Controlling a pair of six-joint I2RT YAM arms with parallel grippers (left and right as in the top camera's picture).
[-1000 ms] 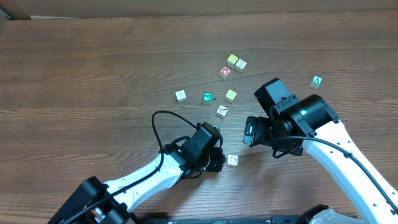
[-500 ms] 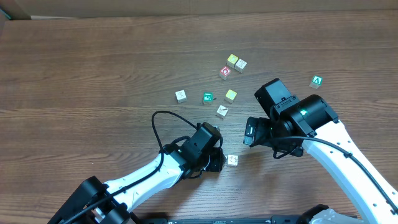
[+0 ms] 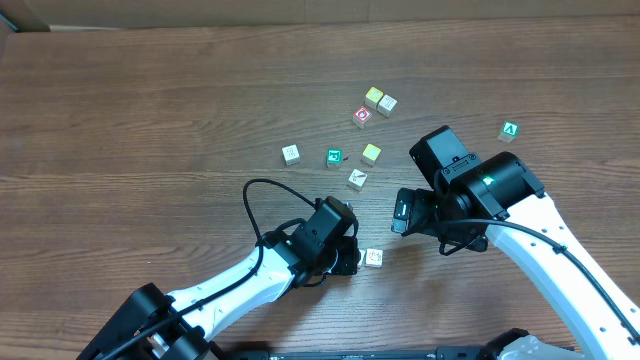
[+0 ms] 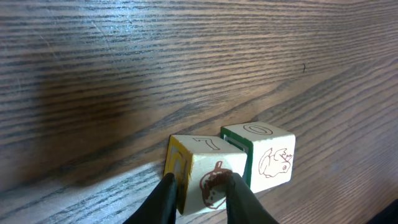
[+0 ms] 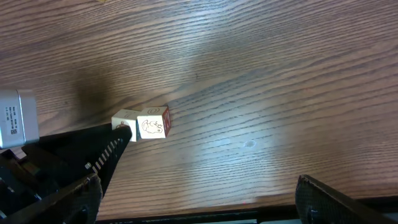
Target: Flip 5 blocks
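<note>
Poising the left gripper at the acorn block (image 4: 202,155) for its flip — green-edged block (image 4: 267,158) touching at three o'clock — with right gripper (image 5: 199,186) spread wide, standing clear.

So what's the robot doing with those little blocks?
The left arm's tool is poised at a small wooden block with a brown picture, right beside a second block with a green edge. The right arm's tool hangs open nearby, holding nothing. More little blocks sit farther up the table, untouched.

The yellow-edged block (image 4: 208,163) bears a brown acorn; the green-edged block (image 4: 268,160) an outlined animal.
</note>
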